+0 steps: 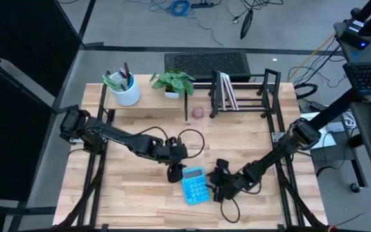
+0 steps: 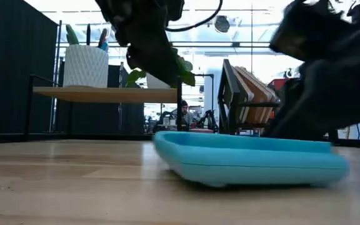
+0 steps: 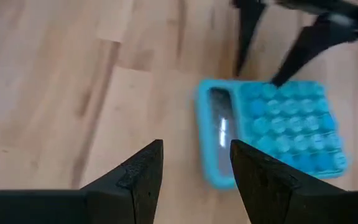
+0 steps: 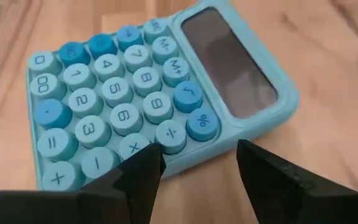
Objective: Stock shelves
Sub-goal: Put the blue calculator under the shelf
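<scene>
A light blue calculator (image 1: 195, 185) lies flat on the wooden table near its front, keys up; it also fills the right wrist view (image 4: 142, 93). My left gripper (image 1: 174, 173) hovers open above the table at the calculator's far left corner (image 3: 211, 134). My right gripper (image 1: 219, 185) stands open at the calculator's right long side. The pale-wood riser shelf (image 1: 148, 98) and the black wire rack (image 1: 245, 95) stand along the far edge. My right gripper (image 4: 199, 163) is open over the calculator's right long edge (image 4: 185, 158), by the operator keys, slanting down from the table's right. I cannot tell whether a finger touches it. The calculator rests flat on the table.
On the riser stand a white pot with pens (image 1: 125, 88) and a small potted plant (image 1: 174, 82). The rack holds several upright flat boards (image 1: 225, 91). A small pink object (image 1: 198, 112) lies in front of the shelves. Bare table lies left of the calculator.
</scene>
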Tool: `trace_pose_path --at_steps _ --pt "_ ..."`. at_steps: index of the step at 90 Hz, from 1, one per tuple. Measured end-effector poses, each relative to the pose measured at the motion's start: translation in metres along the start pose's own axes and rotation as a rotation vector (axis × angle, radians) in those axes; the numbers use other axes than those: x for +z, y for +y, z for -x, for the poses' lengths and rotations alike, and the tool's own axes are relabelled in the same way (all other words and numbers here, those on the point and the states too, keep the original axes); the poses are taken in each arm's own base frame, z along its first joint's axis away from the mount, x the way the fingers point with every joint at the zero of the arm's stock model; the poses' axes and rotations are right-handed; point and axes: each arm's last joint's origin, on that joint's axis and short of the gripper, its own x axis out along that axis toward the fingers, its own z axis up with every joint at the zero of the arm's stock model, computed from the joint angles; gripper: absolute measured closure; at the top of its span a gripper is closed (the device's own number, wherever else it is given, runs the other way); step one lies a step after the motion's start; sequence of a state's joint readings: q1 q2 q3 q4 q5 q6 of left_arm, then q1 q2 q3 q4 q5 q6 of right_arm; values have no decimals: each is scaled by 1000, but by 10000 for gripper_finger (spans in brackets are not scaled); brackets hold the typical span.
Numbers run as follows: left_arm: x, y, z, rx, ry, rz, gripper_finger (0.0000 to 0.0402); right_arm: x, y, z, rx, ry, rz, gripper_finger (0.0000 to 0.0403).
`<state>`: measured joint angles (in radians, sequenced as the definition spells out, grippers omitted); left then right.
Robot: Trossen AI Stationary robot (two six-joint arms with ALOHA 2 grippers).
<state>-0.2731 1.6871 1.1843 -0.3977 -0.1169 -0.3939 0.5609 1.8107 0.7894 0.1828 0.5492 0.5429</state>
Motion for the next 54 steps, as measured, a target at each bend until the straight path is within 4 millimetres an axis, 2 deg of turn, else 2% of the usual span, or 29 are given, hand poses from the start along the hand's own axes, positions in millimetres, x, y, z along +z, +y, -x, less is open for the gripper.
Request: trace_pose_path --at_steps 14,30,42,54 --pt "-7 -20 1 14 -39 33 228 14 -15 -5 -39 -25 47 209" --pt "-12 -36 -6 -28 -54 143 228 25 -31 16 -70 52 33 209" --pt "-13 -46 -25 -103 -81 220 228 28 -37 34 -90 94 -16 209" --pt "-18 -51 -53 -168 -57 340 228 24 -36 39 -128 108 -32 209"
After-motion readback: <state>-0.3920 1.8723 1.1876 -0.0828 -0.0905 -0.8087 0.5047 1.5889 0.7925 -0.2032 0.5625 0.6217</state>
